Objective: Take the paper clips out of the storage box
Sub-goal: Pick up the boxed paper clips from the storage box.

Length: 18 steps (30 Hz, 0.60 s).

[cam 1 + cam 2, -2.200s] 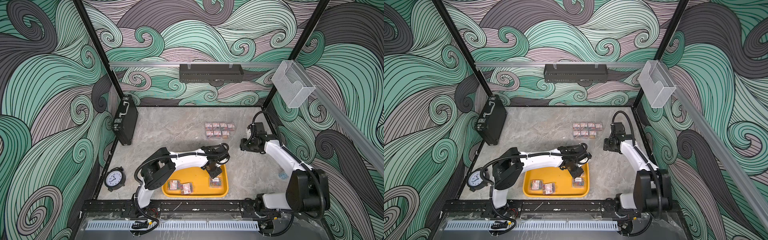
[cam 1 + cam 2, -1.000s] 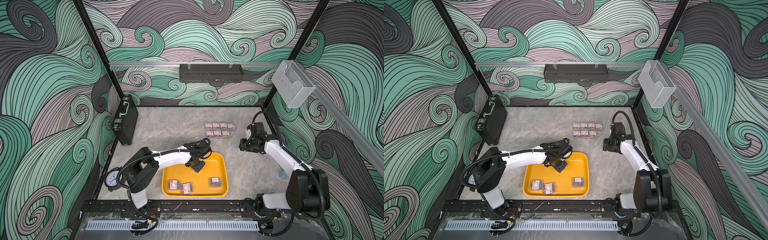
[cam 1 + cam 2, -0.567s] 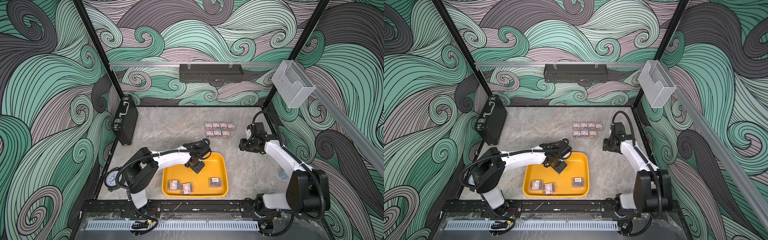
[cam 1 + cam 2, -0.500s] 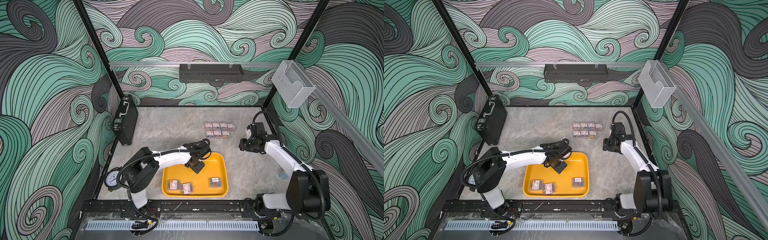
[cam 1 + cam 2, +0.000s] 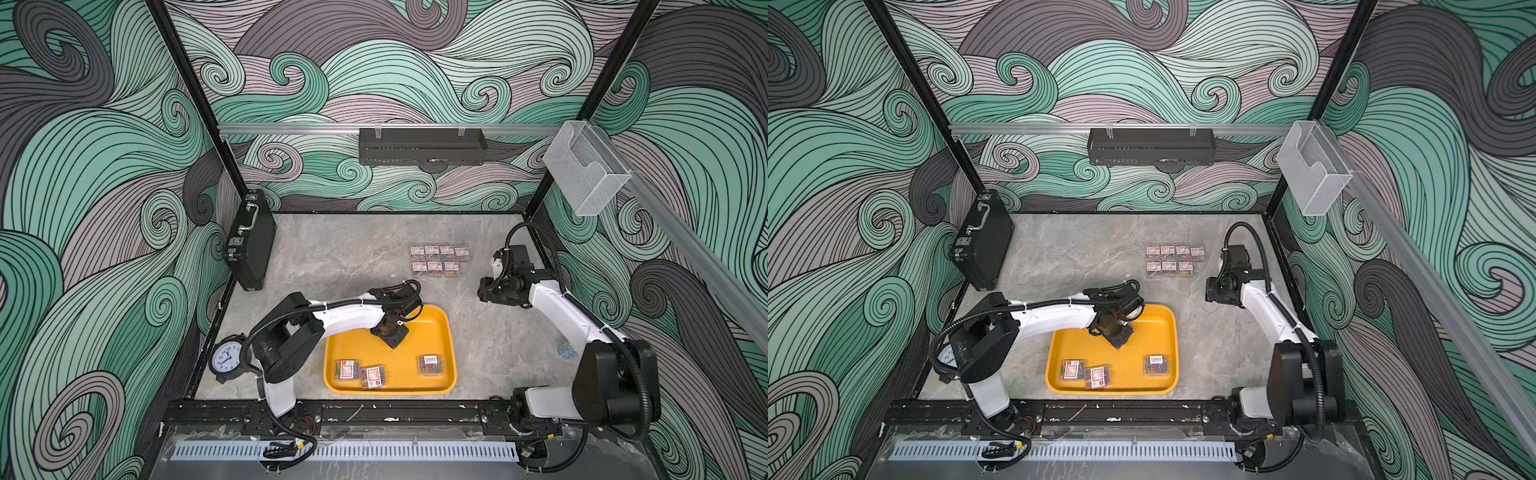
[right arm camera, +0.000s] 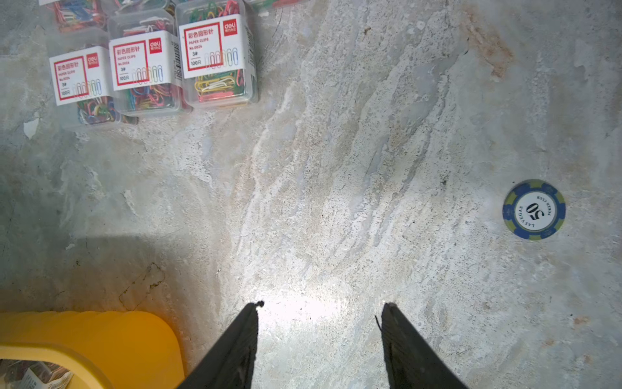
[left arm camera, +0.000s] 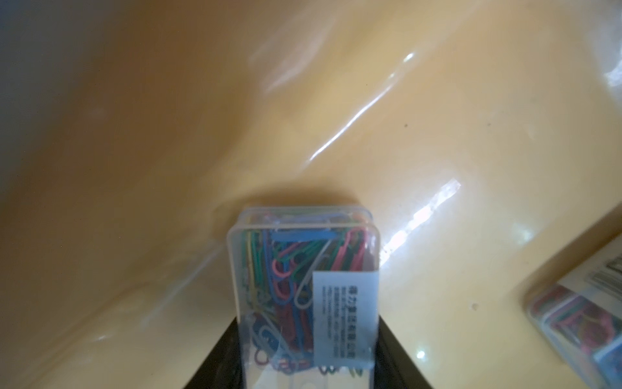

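1 box of paper clips (image 7: 304, 286) was clamped in the half-open left gripper (image 5: 392, 337) at the far side of the storage box (image 5: 432, 332), where 3 more boxes (image 5: 372, 376) lay; 7 boxes (image 5: 439, 259) were lined up on the table (image 5: 332, 257). The right gripper (image 6: 323, 304) was held parted and empty.

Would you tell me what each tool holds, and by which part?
The left tool grips a paper clip box by its side walls; the right tool holds nothing.
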Each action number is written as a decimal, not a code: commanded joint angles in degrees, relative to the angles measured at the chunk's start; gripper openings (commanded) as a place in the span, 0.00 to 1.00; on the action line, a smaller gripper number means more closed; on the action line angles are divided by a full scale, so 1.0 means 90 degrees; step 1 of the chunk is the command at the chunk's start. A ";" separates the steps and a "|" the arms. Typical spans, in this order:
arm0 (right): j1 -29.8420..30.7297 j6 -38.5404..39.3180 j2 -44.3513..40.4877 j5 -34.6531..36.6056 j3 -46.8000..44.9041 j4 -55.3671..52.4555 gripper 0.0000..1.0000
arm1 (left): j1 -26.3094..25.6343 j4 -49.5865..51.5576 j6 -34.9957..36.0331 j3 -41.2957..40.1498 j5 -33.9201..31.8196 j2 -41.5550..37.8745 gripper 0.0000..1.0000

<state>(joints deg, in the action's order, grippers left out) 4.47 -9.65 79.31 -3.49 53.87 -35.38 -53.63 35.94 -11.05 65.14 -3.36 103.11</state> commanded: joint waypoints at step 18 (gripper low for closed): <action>0.1147 -0.1199 -0.0761 -0.3030 0.0057 0.2237 0.64 | 0.2050 -0.0911 -0.0787 -0.0422 0.2902 -0.3571 0.48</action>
<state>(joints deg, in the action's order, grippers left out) 12.38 -13.80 74.35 -22.11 54.41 -25.56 -37.85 29.47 -15.38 58.52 14.87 73.08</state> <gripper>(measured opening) 0.623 0.476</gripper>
